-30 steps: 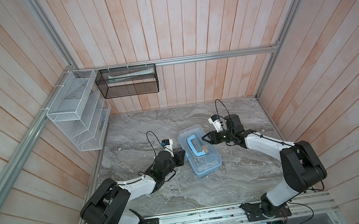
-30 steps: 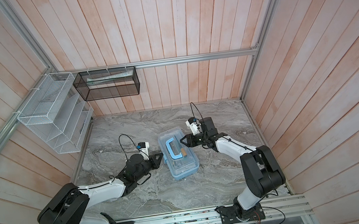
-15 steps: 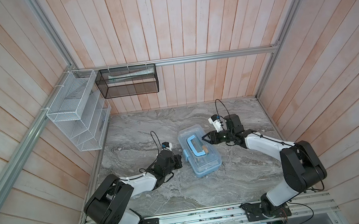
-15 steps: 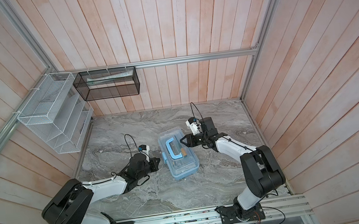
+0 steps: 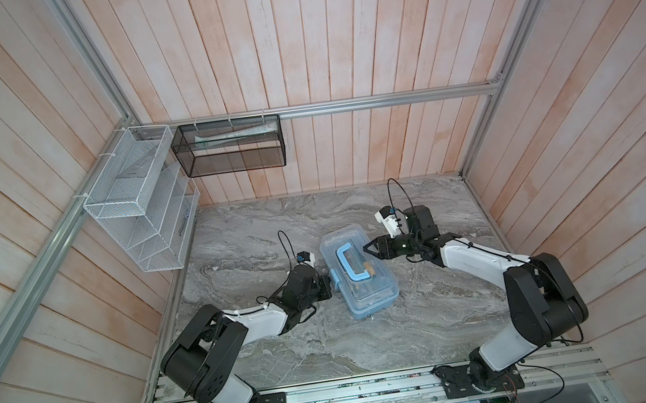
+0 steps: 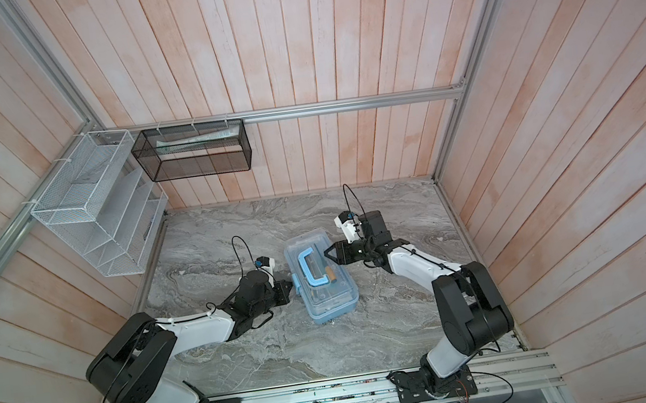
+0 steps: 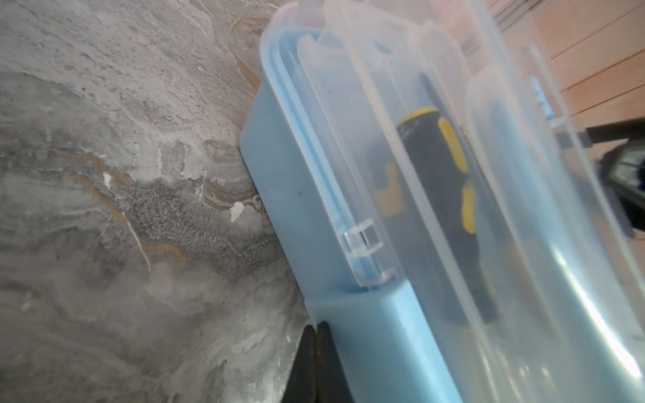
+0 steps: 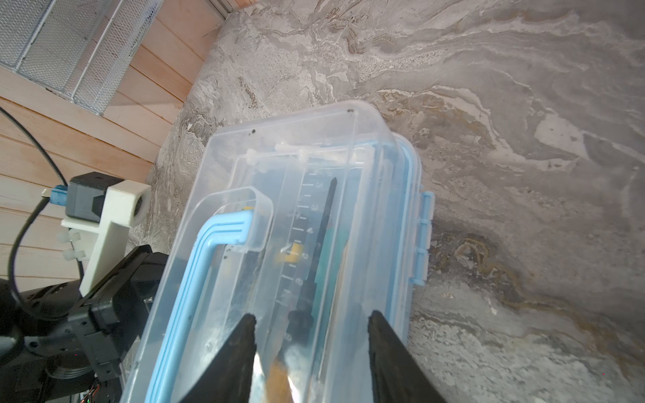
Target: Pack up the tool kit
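Tool kit (image 5: 370, 295): pale-blue case lying on the grey marbled surface (image 5: 331, 348) near its middle, between the two arms in both top views.
Clear lid (image 8: 314, 157): down on the case.
Blue loop handle (image 5: 345, 267): lies flat on top of the lid.
Inside: a black-and-yellow screwdriver (image 7: 439, 167) shows through the clear plastic.
Left gripper (image 7: 317, 326): jaws closed together with nothing between them. The tips touch a blue tab (image 7: 377, 335) on the case's long side.
Right gripper (image 8: 310, 319): jaws parted and holding nothing. The tips are over the lid just beside the handle, and I cannot tell whether they touch it.
Walls: a white wire rack (image 5: 138, 208) and a black mesh basket (image 5: 231, 147) hang well apart from the case.
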Controlling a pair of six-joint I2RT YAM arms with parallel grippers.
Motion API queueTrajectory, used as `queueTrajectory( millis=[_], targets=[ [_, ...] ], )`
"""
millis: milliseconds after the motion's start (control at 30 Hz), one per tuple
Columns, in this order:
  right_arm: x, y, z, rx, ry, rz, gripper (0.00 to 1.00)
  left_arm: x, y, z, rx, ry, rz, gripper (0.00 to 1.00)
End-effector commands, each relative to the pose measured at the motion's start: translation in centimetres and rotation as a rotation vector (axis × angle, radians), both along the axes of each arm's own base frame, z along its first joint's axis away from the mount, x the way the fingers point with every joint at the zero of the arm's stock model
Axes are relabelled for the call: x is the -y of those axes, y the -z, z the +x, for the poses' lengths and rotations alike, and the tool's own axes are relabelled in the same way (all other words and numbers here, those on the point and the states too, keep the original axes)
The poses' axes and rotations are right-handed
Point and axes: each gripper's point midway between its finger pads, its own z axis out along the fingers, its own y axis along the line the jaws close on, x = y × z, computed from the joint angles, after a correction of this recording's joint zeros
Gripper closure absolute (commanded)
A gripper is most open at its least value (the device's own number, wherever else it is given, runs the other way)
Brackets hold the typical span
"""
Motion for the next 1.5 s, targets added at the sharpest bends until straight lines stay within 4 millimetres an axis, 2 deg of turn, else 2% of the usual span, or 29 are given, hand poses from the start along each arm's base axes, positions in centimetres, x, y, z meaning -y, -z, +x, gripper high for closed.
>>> queueTrajectory(
  millis=[0,133,467,633,733,833,933,1000,1033,1067,1100,1133,1167,1233,1300,1367,1467],
  targets=[
    [-0.6,2.1,-2.1,-0.087,-0.047,-0.001,0.51,2.5,-1.9,0.2,0.047,0.071,-0.052,1.0],
    [-0.6,2.2,-2.2,-0.091,-0.046,0.001,0.51,3.0,-2.8,0.4,0.066,0.078,-0.073,1.0],
    [-1.0,2.1,-2.3,-0.092,-0.05,0.025,0.51,6.0,-6.3,1.3,0.138,0.141,-0.124,1.0],
    [-1.1,2.1,-2.4,-0.094,-0.047,0.02,0.51,5.7,-7.0,1.5,0.163,0.135,-0.093,1.0],
    [-0.2,1.5,-1.8,-0.064,-0.007,-0.005,0.51,2.8,-6.4,2.0,0.179,0.059,0.014,1.0],
    [2.1,-0.1,-0.5,-0.007,0.068,-0.027,0.51,-2.3,-6.8,3.0,0.21,-0.048,0.124,1.0],
    [6.8,-2.0,1.7,0.068,0.241,-0.079,0.51,-9.2,-8.4,4.3,0.29,-0.203,0.273,1.0],
    [11.0,-3.4,3.0,0.124,0.392,-0.125,0.49,-14.2,-9.8,4.9,0.354,-0.335,0.354,1.0],
    [13.6,-4.2,3.7,0.161,0.494,-0.151,0.48,-16.7,-10.4,5.0,0.394,-0.396,0.382,0.93],
    [16.5,-4.8,4.2,0.197,0.619,-0.188,0.46,-18.9,-11.0,5.0,0.433,-0.463,0.41,0.76],
    [19.0,-5.2,4.4,0.229,0.73,-0.24,0.45,-20.6,-11.5,4.9,0.462,-0.523,0.436,0.4],
    [21.4,-6.1,4.4,0.28,0.843,-0.31,0.42,-22.8,-12.1,4.6,0.481,-0.617,0.471,0.11],
    [22.9,-7.1,4.2,0.343,0.907,-0.359,0.39,-24.6,-12.6,4.3,0.51,-0.711,0.503,0.01],
    [25.2,-8.7,3.6,0.46,1.024,-0.395,0.34,-26.2,-13.4,4.0,0.583,-0.755,0.558,0.0],
    [26.6,-9.0,2.9,0.578,1.078,-0.425,0.31,-27.3,-13.5,4.0,0.632,-0.77,0.607,0.0],
    [27.1,-7.5,2.4,0.651,1.055,-0.49,0.29,-28.0,-13.0,4.3,0.66,-0.765,0.615,0.0],
    [28.0,-4.5,2.0,0.657,1.06,-0.524,0.28,-28.2,-11.8,4.9,0.682,-0.729,0.605,0.0]
  ],
)
